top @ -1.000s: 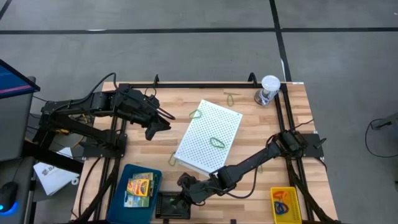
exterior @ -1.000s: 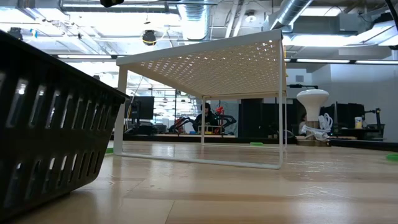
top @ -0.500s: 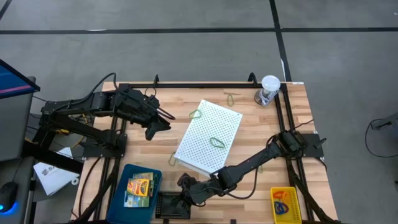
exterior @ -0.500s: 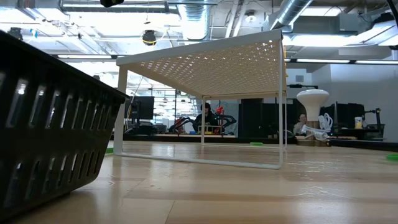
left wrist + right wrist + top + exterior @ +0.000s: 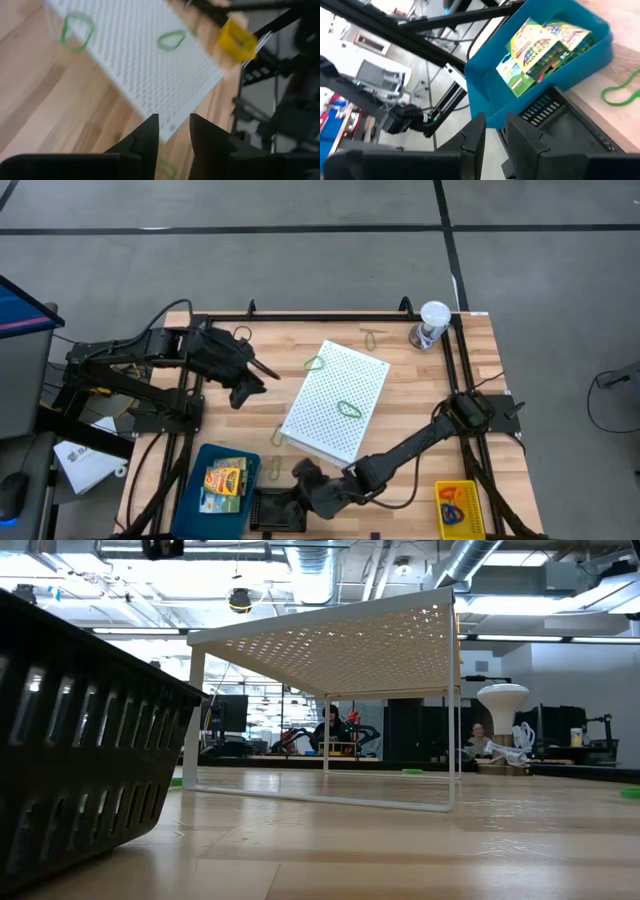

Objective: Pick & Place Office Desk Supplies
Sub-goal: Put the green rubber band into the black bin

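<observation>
The right arm stretched low across the table's near edge, its right gripper (image 5: 303,473) above a black basket (image 5: 270,509) with fingers slightly parted and nothing between them, while the left gripper (image 5: 262,369), fingers likewise a little apart and empty, hovered beside the white perforated box (image 5: 335,400). Two green rubber bands (image 5: 350,409) lay on that box. Two crayon boxes (image 5: 226,480) sat in a blue bin (image 5: 193,490), and what look like scissors (image 5: 455,505) in a yellow bin (image 5: 441,520).

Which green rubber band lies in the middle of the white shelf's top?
The darker green band lies mid-top on the white shelf. The other green band sits at the shelf's far left edge.
</observation>
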`<action>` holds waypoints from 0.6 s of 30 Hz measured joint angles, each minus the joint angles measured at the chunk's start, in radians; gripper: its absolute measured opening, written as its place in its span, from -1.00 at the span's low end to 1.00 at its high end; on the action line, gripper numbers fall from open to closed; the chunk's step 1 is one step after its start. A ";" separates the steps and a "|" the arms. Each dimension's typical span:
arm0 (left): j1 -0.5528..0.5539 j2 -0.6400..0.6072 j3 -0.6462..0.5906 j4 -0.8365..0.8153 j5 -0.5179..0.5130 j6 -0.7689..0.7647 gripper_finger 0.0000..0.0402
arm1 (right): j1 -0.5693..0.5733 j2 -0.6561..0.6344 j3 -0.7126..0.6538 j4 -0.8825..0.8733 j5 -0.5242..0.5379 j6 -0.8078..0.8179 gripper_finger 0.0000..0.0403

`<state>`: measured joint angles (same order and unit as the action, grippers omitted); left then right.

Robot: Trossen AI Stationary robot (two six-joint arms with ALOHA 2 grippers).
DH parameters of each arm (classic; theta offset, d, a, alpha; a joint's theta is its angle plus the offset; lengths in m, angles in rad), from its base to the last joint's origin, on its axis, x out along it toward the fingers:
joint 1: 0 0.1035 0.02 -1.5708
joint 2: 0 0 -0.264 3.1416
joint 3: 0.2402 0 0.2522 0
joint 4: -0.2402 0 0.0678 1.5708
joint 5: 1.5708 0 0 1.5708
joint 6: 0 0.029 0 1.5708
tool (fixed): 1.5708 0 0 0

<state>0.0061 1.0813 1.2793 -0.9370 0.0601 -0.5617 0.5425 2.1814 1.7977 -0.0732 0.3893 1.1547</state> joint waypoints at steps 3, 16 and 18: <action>-0.018 0.000 0.000 -0.068 -0.009 -0.019 -0.48 | 0.011 -0.012 -0.001 -0.033 0.053 0.036 -0.64; -0.178 -0.006 -0.314 -0.024 0.118 -0.212 -0.48 | 0.088 -0.246 0.000 -0.585 0.307 0.218 -0.64; -0.191 -0.007 -0.390 0.113 0.187 -0.233 -0.48 | 0.102 -0.274 0.000 -0.668 0.316 0.247 -0.64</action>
<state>-0.1845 1.0748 0.8893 -0.8243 0.2474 -0.7946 0.6449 1.9079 1.7977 -0.7417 0.7053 1.4019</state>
